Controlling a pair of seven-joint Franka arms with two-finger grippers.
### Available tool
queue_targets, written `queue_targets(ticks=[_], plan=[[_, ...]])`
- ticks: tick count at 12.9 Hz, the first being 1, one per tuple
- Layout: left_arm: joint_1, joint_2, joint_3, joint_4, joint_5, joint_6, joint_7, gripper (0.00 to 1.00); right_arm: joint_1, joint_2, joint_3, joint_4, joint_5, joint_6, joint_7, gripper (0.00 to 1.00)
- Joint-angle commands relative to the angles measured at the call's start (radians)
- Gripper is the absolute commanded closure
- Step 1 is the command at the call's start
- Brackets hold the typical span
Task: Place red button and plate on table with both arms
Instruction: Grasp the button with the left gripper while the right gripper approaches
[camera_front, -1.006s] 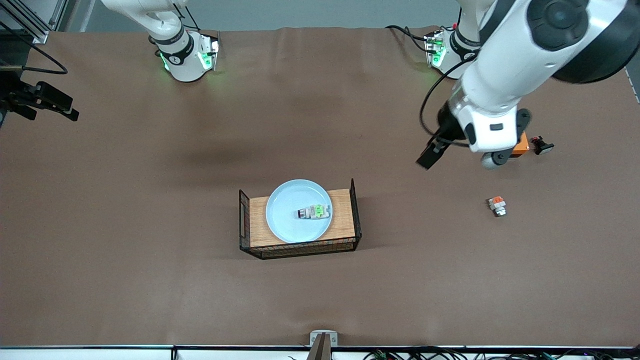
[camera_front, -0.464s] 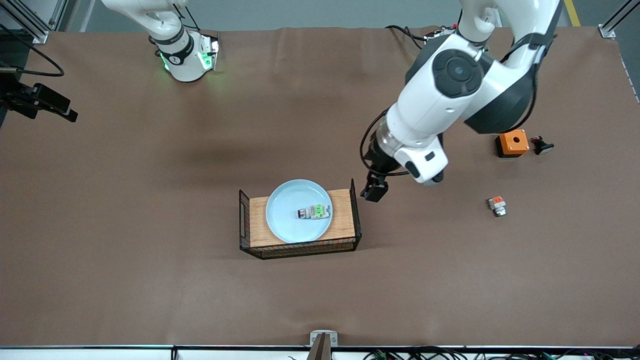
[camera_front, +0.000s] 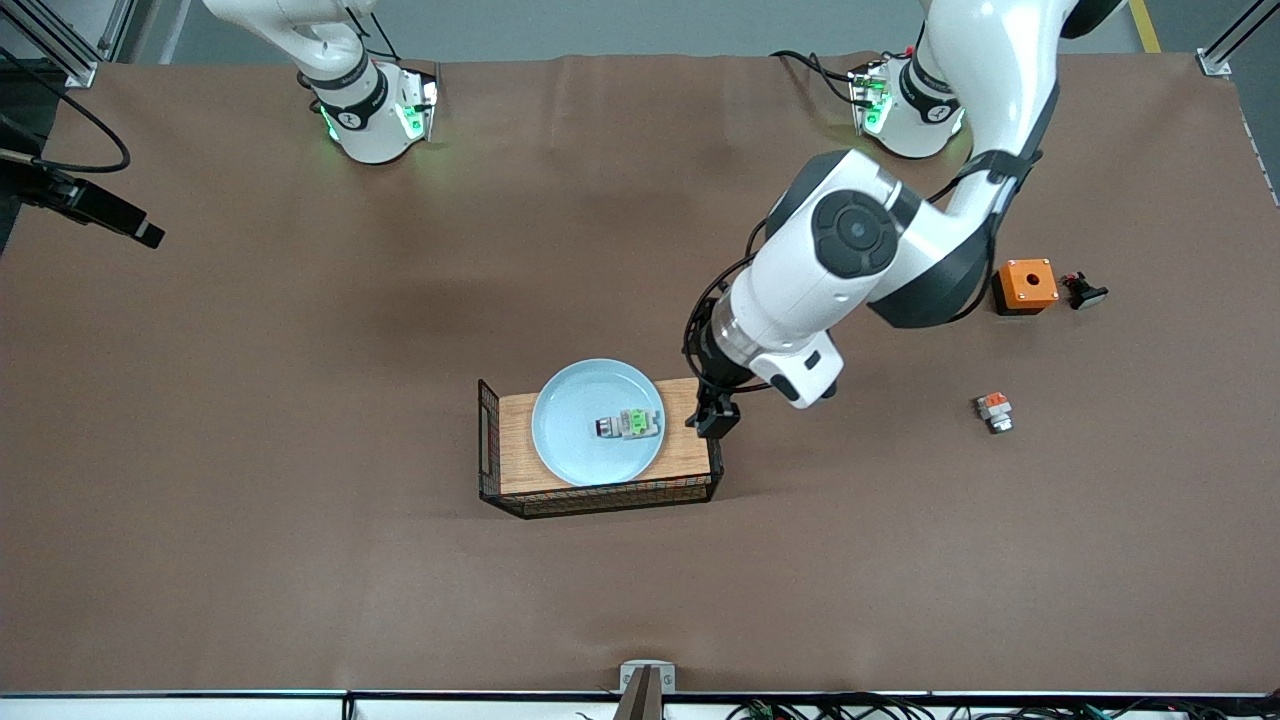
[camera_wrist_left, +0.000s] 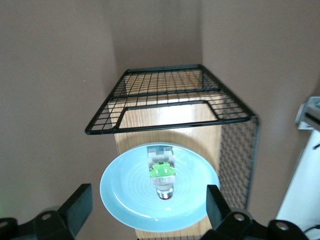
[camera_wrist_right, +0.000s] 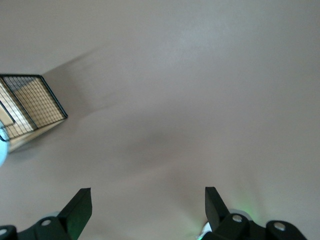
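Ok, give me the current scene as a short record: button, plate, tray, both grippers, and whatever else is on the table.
red button: lying in the plate, untouched
plate: resting on the wooden tray, not on the table yet
wooden tray: on the table, black wire ends upright
left gripper: fingers open, over the tray's end toward the left arm, empty
right gripper: fingers open, empty, over bare table; arm is turning it
orange-topped block: on the table toward the left arm's end
orange box: on the table, farther from the front camera than that block
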Motion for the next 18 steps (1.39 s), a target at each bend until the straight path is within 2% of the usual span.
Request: queue_targets(ticks=[1,4,7,10,13,18], plan=[[-0.036,0.066,0.003,0.078,-0.015,0.004,-0.019,0.00,-0.006,0.004,0.003,0.001,0.053,-0.005,0.204,0.00],[-0.065,0.099,0.008,0.085,-0.013,0.042,-0.019,0.00,-0.002,0.006,0.003,0.001,0.055,-0.003,0.260,0.00],[-0.088,0.137,0.012,0.085,-0.013,0.087,-0.019,0.00,0.004,0.020,0.006,-0.006,0.110,0.021,0.433,0.00],[-0.122,0.152,0.055,0.087,-0.015,0.112,-0.019,0.00,0.044,0.046,0.007,-0.008,0.110,0.043,0.529,0.00],[-0.128,0.180,0.064,0.093,-0.013,0.125,-0.019,0.00,0.095,0.084,0.009,-0.011,0.113,0.095,0.637,0.00],[-0.136,0.194,0.077,0.095,-0.013,0.156,-0.019,0.00,0.136,0.090,0.009,-0.090,0.225,0.248,0.683,0.00]])
